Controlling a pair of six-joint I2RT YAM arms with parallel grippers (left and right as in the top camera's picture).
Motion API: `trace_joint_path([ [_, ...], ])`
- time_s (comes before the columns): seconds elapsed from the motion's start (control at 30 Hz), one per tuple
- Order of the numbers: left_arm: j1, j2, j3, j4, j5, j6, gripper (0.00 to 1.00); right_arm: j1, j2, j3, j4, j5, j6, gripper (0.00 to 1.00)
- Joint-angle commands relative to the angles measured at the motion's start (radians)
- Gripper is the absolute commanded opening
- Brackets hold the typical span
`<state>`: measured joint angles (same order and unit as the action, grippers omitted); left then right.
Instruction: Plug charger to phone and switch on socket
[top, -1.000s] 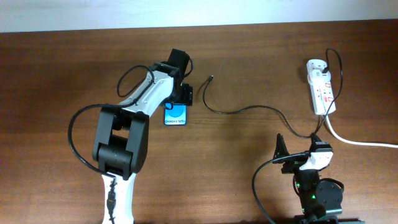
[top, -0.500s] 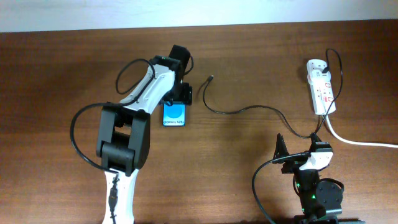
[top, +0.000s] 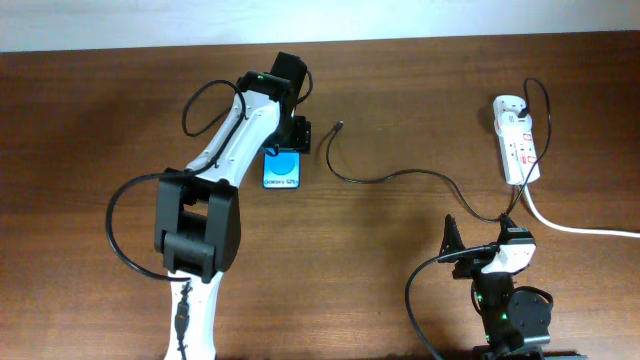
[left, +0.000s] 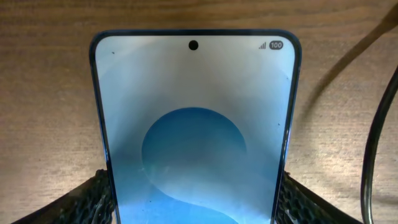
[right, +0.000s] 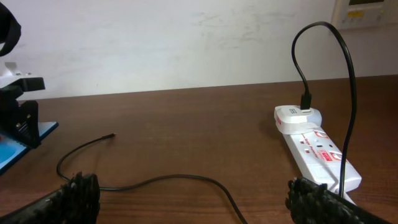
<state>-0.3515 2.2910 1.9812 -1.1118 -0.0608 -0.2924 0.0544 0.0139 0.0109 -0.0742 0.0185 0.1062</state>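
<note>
The phone (top: 283, 172), blue screen up, lies in the jaws of my left gripper (top: 292, 137), which is shut on its two long sides low over the table. In the left wrist view the phone (left: 194, 112) fills the frame between the fingers (left: 194, 208). The charger cable (top: 395, 176) curves from its free plug (top: 341, 125), just right of the phone, across to the socket (top: 517, 140) at the far right. My right gripper (top: 480, 250) is open and empty near the front edge. In the right wrist view the cable (right: 168, 179) runs between its fingers (right: 196, 199).
A thick white cord (top: 570, 228) leaves the socket toward the right edge. A black plug (right: 306, 101) sits in the socket's far end (right: 298, 116). A pale wall runs behind the table's far edge.
My left gripper has lifted the phone a little and its wrist has shifted. The cable, the socket and the right arm have not moved.
</note>
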Motion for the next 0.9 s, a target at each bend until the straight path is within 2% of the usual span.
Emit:
trace_joint_path([
  [0.0,0.001,0.0,0.072,-0.029,-0.007,-0.006,0.58,0.006,-0.008,-0.005,-0.006,0.009,0.006,0.98],
  [0.37,0.002,0.0,0.15,-0.062,0.068,-0.006,0.6,0.006,-0.008,-0.005,-0.001,0.0,0.006,0.98],
  [0.5,0.01,0.0,0.195,-0.075,0.077,-0.006,0.59,0.005,-0.007,-0.002,0.048,-0.045,0.006,0.98],
  [0.7,0.047,-0.001,0.305,-0.121,0.155,-0.007,0.56,0.002,0.098,0.137,0.047,-0.044,-0.051,0.98],
  [0.77,0.068,-0.001,0.336,-0.121,0.208,-0.007,0.49,0.003,0.221,0.24,0.033,-0.045,-0.051,0.98],
  [0.87,0.098,-0.001,0.365,-0.121,0.261,-0.007,0.28,0.003,0.421,0.409,-0.024,-0.105,-0.122,0.98],
])
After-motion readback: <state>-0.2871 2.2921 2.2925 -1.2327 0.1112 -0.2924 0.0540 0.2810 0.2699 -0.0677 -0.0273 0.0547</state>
